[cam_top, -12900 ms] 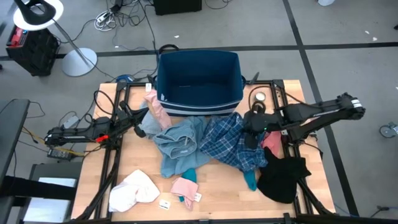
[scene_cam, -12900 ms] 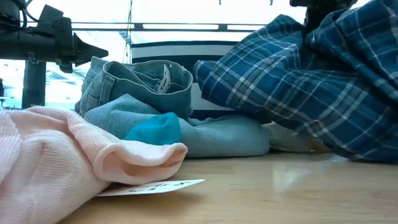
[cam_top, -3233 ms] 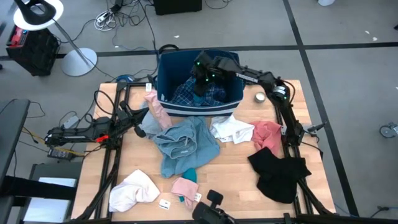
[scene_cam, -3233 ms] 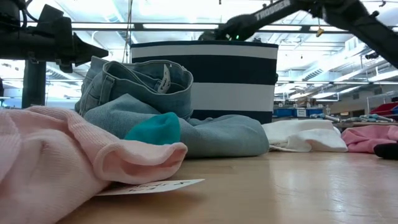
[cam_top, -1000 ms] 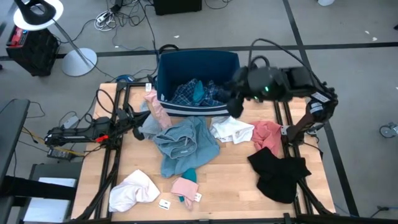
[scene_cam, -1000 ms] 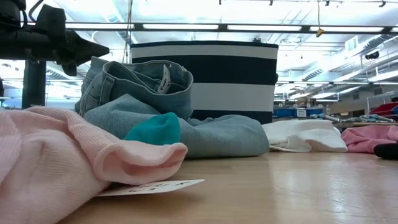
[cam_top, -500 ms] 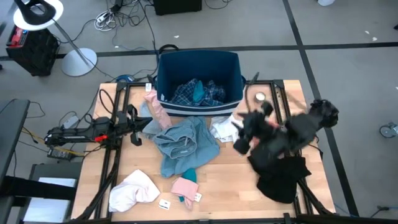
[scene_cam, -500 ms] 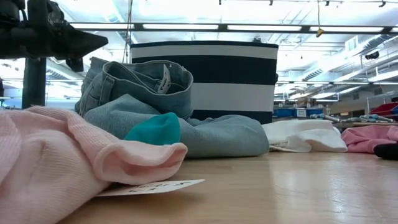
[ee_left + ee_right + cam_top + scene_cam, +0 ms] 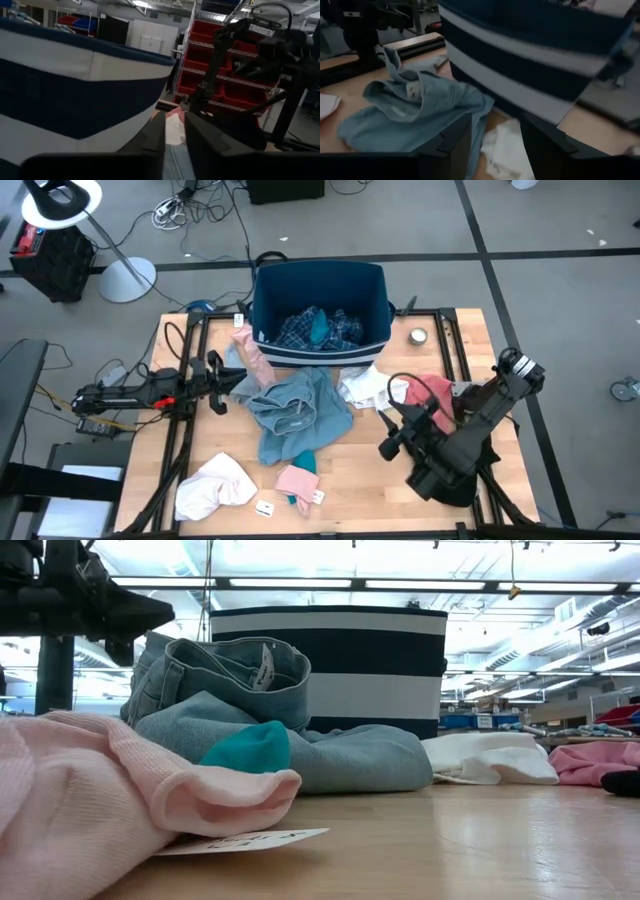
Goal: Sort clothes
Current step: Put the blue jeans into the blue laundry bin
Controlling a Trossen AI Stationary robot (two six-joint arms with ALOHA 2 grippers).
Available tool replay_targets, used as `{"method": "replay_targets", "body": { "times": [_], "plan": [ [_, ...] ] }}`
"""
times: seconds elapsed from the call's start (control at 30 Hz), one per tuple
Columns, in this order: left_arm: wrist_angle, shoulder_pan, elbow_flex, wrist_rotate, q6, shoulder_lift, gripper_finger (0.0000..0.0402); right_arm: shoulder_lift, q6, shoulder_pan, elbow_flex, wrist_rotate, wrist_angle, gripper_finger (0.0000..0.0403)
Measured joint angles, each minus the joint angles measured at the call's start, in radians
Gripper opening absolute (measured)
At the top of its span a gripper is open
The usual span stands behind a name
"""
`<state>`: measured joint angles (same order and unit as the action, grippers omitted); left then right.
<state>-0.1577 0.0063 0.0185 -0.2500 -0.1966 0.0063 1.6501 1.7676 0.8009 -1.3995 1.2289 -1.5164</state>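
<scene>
Surface: wooden tabletop [image 9: 350, 465] on a dark frame, grey floor around it.
Bin: dark blue bin [image 9: 320, 310] with a white stripe at the far edge, middle; blue plaid garment [image 9: 300, 330] and a teal piece [image 9: 319, 328] lie inside it.
Tin: small round metal tin [image 9: 417, 336] near the far right corner, apart from the bin.
Light blue-grey clothes [image 9: 295, 410]: heaped mid-table, just in front of the bin.
Pale pink garment [image 9: 251, 356]: draped at the bin's left front corner, touching the blue-grey heap.
White garment [image 9: 365, 388]: right of the heap, close to the bin's front.
Salmon-red garment [image 9: 432, 392]: near the right edge, beside the white one.
Black garment [image 9: 470, 485]: near the right front corner, mostly under the right arm.
Front edge: white cloth [image 9: 212, 485] at the left front corner; small pink piece [image 9: 297, 479] with a teal scrap [image 9: 303, 501] and paper tags beside it.
Left gripper [image 9: 216, 376]: near the left edge, just left of the blue-grey heap, fingers [image 9: 154, 135] a narrow gap apart, grasping nothing.
Right gripper [image 9: 390, 448]: above the table's right front area, fingers [image 9: 456, 137] spread, empty, pointed toward the white garment and the heap.
</scene>
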Motion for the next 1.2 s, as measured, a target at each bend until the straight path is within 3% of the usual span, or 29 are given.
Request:
{"method": "replay_targets", "body": {
  "times": [0.13, 0.23, 0.37, 0.63, 0.97, 1.2],
  "plan": [
    [-0.002, 0.0, 0.0, -0.016, 0.011, 0.0, 0.012, 0.0, 0.087, 0.035, 0.118, 0.0, 0.104, 0.0169],
    [-0.005, 0.0, 0.0, -0.014, -0.042, 0.0, 0.0129, 0.0, 0.09, 0.051, 0.195, -0.001, 0.242, 0.0169],
    [-0.007, 0.0, 0.001, 0.068, -0.048, 0.0, 0.013, 0.0, 0.076, 0.063, 0.287, -0.012, 0.392, 0.0169],
    [0.258, 0.0, 0.154, 0.14, -0.082, 0.072, 0.0129, 0.0, 0.075, 0.064, 0.369, -0.052, 0.477, 0.0169],
    [0.479, 0.0, 0.409, 0.207, -0.068, 0.421, 0.0129, 0.0, 0.072, 0.064, 0.371, -0.053, 0.482, 0.0169],
    [0.483, 0.0, 0.565, 0.315, -0.035, 0.726, 0.0128, 0.0, 0.071, 0.068, 0.371, -0.081, 0.492, 0.0169]
  ]
}}
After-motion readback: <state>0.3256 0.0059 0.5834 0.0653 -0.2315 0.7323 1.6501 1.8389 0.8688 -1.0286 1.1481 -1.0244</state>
